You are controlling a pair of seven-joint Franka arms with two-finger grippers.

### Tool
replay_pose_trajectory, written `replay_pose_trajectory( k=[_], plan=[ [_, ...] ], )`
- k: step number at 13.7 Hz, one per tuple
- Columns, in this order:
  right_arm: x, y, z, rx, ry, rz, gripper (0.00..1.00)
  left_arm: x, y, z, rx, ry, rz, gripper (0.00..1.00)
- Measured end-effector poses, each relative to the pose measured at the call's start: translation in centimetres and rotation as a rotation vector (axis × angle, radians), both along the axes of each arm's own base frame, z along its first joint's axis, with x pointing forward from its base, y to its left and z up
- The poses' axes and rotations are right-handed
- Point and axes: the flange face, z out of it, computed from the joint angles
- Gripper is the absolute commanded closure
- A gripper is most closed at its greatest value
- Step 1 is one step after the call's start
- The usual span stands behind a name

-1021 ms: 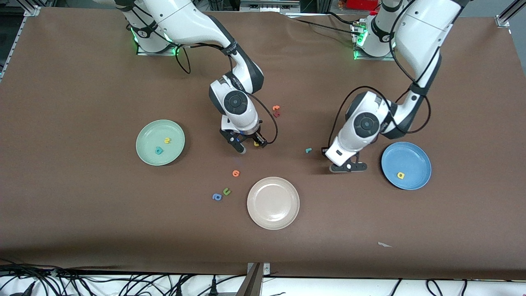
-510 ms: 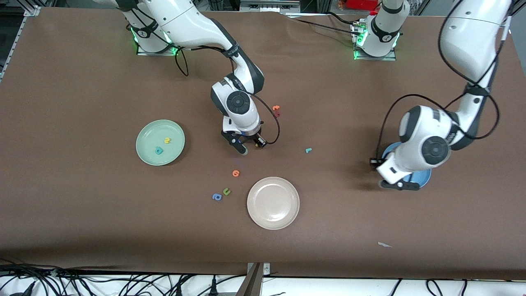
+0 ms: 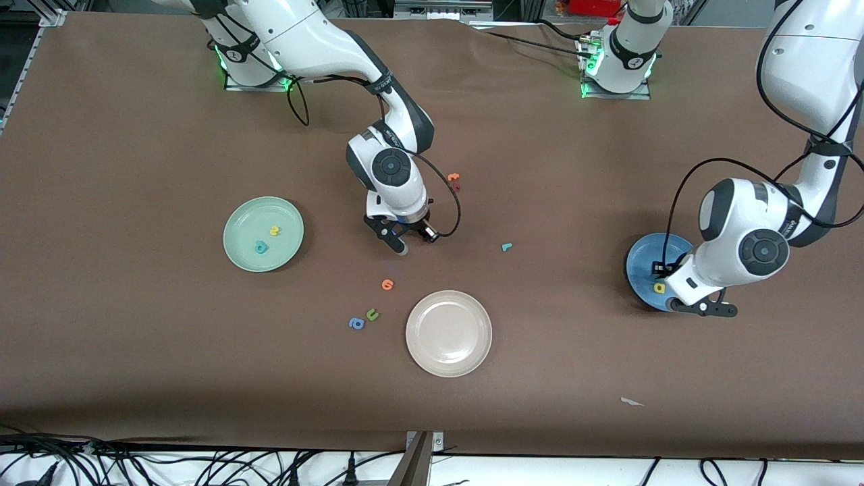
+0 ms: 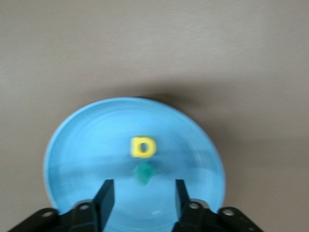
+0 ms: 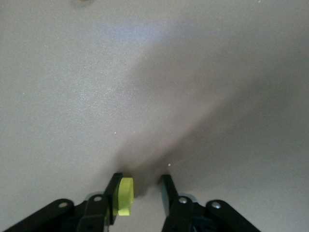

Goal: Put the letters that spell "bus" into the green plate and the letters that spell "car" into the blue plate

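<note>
Two letters, the yellow "s" (image 3: 274, 231) and the teal "b" (image 3: 261, 248), lie in the green plate (image 3: 237, 214). Your right gripper (image 5: 140, 182), low over the table, straddles the yellow "u" (image 5: 125, 195). One finger touches it and the other stands off, so it isn't clamped yet. The green plate lies toward the right arm's end. The teal "r" (image 3: 507, 247) lies between the arms. Your left gripper (image 4: 143, 189) hangs unclenched over the blue plate (image 4: 72, 145), with the teal "c" (image 4: 144, 173) beside the yellow "a" (image 4: 143, 147).

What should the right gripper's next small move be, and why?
Probably close the right gripper on the small yellow foam letter: it stands against one finger with a gap to the other, so nothing is gripped yet. The round pale green plate holds only two letters.
</note>
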Motion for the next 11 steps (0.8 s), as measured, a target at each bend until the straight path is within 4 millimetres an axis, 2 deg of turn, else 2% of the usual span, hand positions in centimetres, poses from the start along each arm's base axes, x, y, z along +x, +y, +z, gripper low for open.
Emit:
replay_pose_trajectory(
  k=[1, 3, 5, 7, 9, 11],
  plan=[
    [0.0, 0.0, 0.0, 0.000, -0.001, 0.001, 0.75, 0.0, -2.4, 0.2, -0.015, -0.006, 0.019, 0.00],
    [-0.1, 0.2, 0.0, 0.004, -0.007, 0.004, 0.90, -0.7, -8.9, 0.6, -0.056, -0.008, 0.077, 0.00],
    [-0.1, 0.4, 0.1, 0.009, -0.014, 0.007, 1.00, -2.1, -15.4, 0.3, -0.078, 0.001, 0.124, 0.00],
    [-0.1, 0.5, 0.2, 0.014, -0.022, 0.013, 1.00, -3.5, -20.8, -0.4, -0.110, -0.006, 0.182, 0.00],
    [0.1, 0.5, 0.3, 0.014, -0.028, 0.028, 1.00, -4.9, -24.6, -1.3, -0.121, -0.028, 0.248, 0.00],
    [1.0, -0.1, 1.4, -0.004, -0.031, 0.069, 1.00, -6.4, -27.7, -2.6, -0.129, -0.041, 0.314, 0.00]
  ],
)
